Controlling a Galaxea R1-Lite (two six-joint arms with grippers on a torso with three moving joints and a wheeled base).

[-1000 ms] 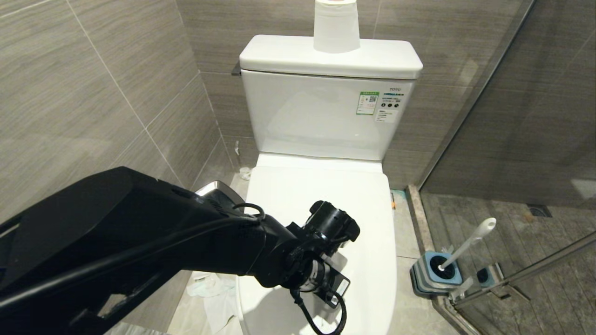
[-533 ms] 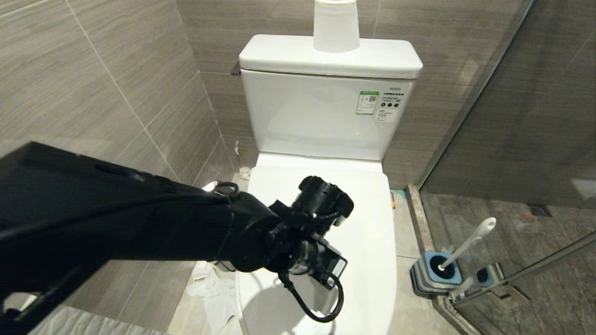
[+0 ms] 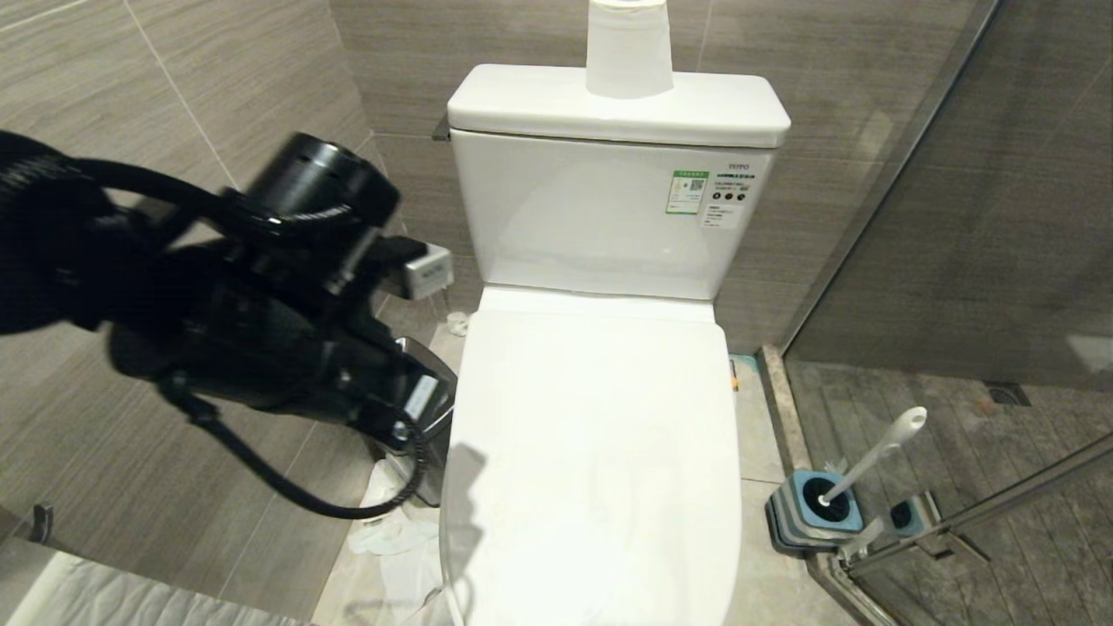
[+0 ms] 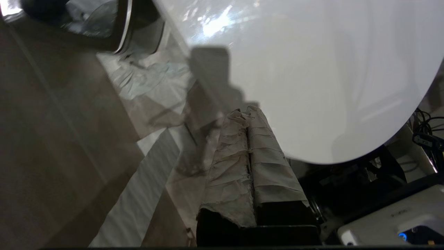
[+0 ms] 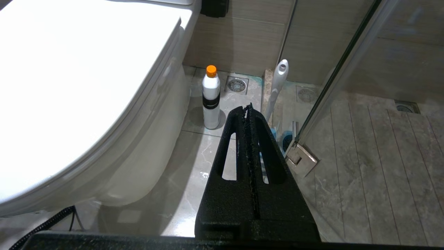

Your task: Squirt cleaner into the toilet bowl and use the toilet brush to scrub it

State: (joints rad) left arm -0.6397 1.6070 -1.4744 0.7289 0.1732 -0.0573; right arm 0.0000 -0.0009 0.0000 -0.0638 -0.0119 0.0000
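White ceramic toilet bowl [image 3: 600, 452] stood with its lid [image 3: 591, 417] down. Beside it on the floor [image 5: 194, 146] stood the cleaner [image 5: 211, 98], capped orange, and near that the toilet brush [image 3: 878, 452] leaned in its blue holder [image 3: 813, 513]. Left end effector [image 4: 248, 114] hung clenched and empty beside the lid's left edge; right end effector [image 5: 248, 109] was clenched too, empty, low beside the bowl

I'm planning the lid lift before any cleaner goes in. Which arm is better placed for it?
Probably the left. Its gripper hangs shut beside the closed toilet lid, near the left edge. The right gripper is low, by the cleaner and toilet brush.
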